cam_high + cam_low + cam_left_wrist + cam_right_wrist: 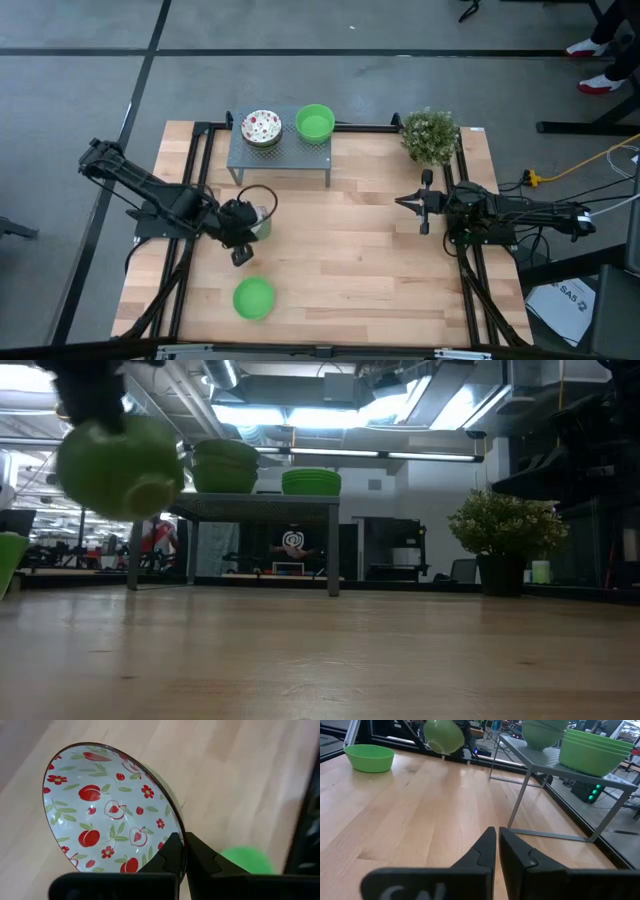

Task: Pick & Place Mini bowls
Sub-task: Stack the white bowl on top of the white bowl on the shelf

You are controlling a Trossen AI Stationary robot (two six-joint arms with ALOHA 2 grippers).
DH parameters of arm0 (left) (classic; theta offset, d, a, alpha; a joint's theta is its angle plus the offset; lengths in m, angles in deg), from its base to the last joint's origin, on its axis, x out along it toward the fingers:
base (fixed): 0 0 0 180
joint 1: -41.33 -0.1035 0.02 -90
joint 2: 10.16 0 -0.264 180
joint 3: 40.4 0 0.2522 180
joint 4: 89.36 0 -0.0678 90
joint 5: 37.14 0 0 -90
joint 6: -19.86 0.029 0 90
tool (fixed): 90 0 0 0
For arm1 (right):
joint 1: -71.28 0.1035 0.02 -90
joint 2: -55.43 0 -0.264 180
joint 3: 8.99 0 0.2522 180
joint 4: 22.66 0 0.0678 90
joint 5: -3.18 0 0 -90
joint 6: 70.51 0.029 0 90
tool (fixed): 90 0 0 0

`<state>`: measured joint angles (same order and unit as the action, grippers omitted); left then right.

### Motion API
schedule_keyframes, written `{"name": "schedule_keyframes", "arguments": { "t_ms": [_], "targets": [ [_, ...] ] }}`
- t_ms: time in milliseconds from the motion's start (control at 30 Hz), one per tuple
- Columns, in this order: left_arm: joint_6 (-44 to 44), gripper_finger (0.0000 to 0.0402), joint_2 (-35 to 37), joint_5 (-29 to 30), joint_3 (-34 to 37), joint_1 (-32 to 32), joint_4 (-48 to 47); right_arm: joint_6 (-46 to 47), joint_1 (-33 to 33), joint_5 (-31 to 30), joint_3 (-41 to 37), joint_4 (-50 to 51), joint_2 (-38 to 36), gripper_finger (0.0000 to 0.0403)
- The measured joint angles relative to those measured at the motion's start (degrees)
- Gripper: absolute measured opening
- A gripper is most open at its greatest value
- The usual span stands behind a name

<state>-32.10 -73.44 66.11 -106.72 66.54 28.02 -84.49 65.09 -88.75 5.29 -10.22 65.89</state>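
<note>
Two stacks of bowls sit on the small grey shelf [280, 155] at the back of the counter [380, 250]: a patterned stack [261, 127] and a green stack [315, 122]. One green bowl [254, 298] rests alone on the counter near the front edge. The left fingers [182, 857] are pinched shut on the rim of a patterned bowl [107, 810], which hangs tilted above the counter on the left side, clear of the wood. That thin edge hold is the risk: a bowl gripped by one point of its rim can swing or slip out during a fast carry, and it could knock the shelf edge or the stacked bowls if brought in too low. The right fingers [497, 847] are closed on nothing and wait over the counter's right side, near the potted plant [430, 135].
</note>
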Motion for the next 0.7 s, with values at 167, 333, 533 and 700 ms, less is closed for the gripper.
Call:
{"name": "schedule_keyframes", "arguments": {
  "t_ms": [167,333,533,700],
  "targets": [
    [3.9,0.0003,1.3,2.8,0.0,-3.4,9.8,0.0,0.0,0.0,0.0,0.0,0.0,0.0023],
    [8.7,0.0003,2.5,5.1,0.0,-6.6,19.8,0.0,0.0,0.0,0.0,0.0,0.0,0.0023],
    [14.3,0.0003,3.3,6.9,0.0,-10.3,30.9,0.0,0.0,0.0,0.0,0.0,0.0,0.0023],
    [19.1,0.0003,3.6,7.0,0.0,-13.1,40.5,0.0,0.0,0.0,0.0,0.0,0.0,0.0023]
  ]
}}
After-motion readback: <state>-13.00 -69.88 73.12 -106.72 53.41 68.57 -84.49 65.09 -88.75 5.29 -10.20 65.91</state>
